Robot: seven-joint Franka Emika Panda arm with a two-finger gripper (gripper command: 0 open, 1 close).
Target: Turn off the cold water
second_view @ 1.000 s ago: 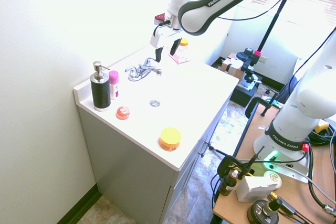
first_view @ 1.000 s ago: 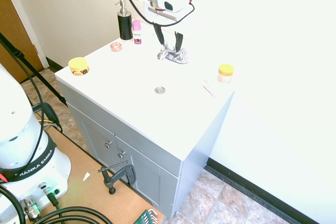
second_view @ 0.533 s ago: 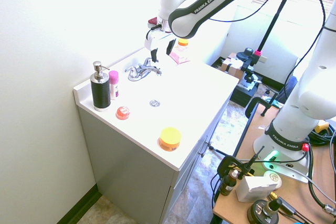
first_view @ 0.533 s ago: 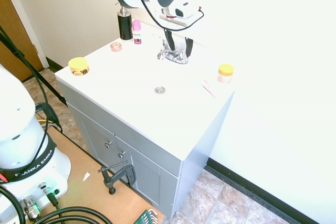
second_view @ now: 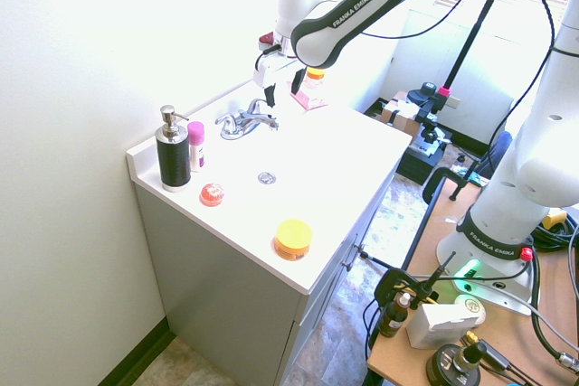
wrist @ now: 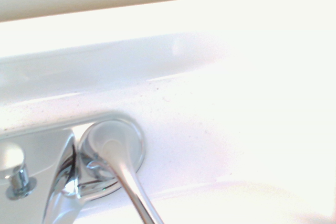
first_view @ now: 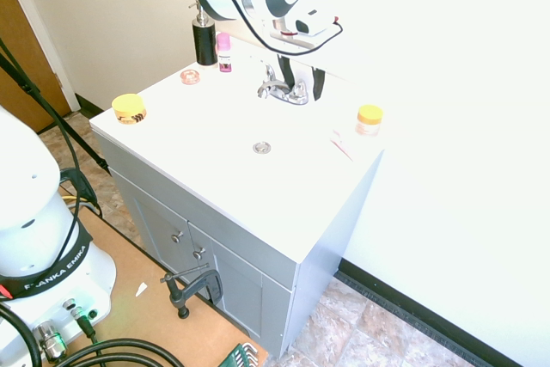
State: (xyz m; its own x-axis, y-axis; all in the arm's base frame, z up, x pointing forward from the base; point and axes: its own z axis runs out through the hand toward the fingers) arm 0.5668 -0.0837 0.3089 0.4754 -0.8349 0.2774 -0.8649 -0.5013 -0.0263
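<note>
Fingers (first_view: 319, 83) spread, nothing btwn the 2 – lower them beside the cold-water lever (wrist: 126, 166), then nudge its handle sideways, clear of the spout (first_view: 271, 88).

A white Franka arm (second_view: 357, 14) reaches down from above — wrist (first_view: 301, 23) bent low, gripper (first_view: 302, 83) pointing downward — with its two dark fingers (first_view: 319, 84) spread apart and a gap visible between them.

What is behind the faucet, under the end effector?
In the first exterior view, the end effector hangs there with its fingers apart; white basin surface shows around them. The faucet and the fingers cover the rest of that area.
</note>
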